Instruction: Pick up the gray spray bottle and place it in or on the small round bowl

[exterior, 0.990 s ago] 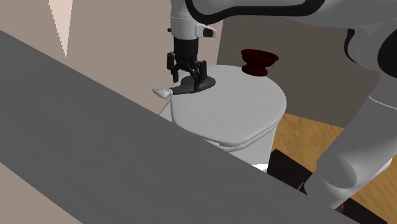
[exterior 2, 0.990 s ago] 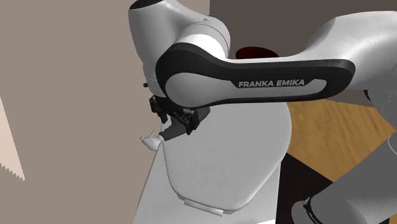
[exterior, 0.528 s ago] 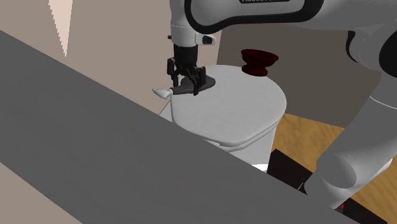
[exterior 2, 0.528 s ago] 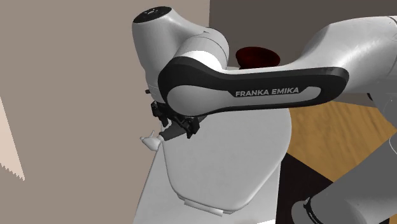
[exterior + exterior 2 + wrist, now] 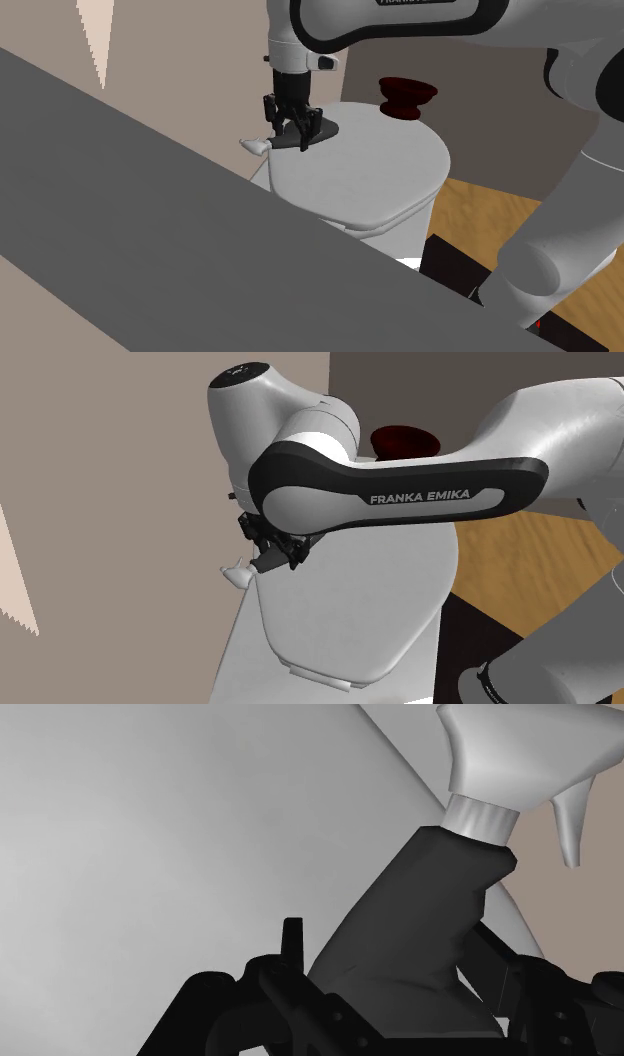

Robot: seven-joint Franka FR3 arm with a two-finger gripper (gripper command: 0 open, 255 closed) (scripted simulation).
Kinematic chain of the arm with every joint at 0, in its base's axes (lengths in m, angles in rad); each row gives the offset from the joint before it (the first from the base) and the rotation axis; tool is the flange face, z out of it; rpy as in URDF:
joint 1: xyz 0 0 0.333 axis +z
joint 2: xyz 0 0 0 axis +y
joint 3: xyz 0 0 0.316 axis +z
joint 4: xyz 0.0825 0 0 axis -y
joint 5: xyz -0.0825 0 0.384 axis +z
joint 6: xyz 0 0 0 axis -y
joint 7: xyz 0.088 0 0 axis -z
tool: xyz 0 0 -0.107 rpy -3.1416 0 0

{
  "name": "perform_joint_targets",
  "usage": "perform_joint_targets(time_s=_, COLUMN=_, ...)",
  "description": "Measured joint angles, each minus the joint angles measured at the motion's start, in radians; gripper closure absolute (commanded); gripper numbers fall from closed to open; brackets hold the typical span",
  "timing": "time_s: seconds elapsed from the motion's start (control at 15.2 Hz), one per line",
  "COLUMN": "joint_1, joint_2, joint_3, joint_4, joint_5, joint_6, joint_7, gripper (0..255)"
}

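The spray bottle (image 5: 256, 146), dark grey in the body with a pale trigger head, is seen lying on its side left of centre in the upper half of the shoulder view. It is placed at the far left edge of a closed white toilet lid (image 5: 370, 185), with its head jutting out past the rim. Just to the right of that head, the black gripper (image 5: 297, 139) is set down over the dark body from above. In the wrist view the body is flanked closely by the fingers (image 5: 291, 942) and appears to be clasped between them, the jaws drawn narrow on it. The bottle is judged to be gripped but not yet lifted, since it rests against the lid, so the step in hand is taken to be the grasp, early in the task. A straight lift is called for next, then a carry rightward and farther back. At the upper right of centre, the small round bowl (image 5: 407, 95), dark red, is set on the lid at its back edge, well apart from the bottle. Its inside is hidden from this angle, so what it holds cannot be told.
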Motion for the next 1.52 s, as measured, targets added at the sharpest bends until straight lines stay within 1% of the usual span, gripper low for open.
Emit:
perform_joint_targets(time_s=0.33, joint_1=0.0, joint_2=0.0, joint_3=0.0, joint_4=0.0, joint_5=0.0, joint_6=0.0, joint_7=0.0, gripper=255)
perform_joint_targets(time_s=0.53, joint_1=0.001, joint_2=0.001, joint_3=0.001, joint_4=0.026, joint_5=-0.001, joint_6=-0.026, joint_7=0.0, gripper=255)
perform_joint_targets(time_s=1.06, joint_1=0.021, joint_2=0.041, joint_3=0.009, joint_4=0.171, joint_5=-0.029, joint_6=-0.144, joint_7=0.013, gripper=255)
perform_joint_targets(time_s=1.52, joint_1=0.058, joint_2=0.099, joint_3=0.018, joint_4=0.326, joint_5=-0.074, joint_6=-0.262, joint_7=0.033, gripper=255)
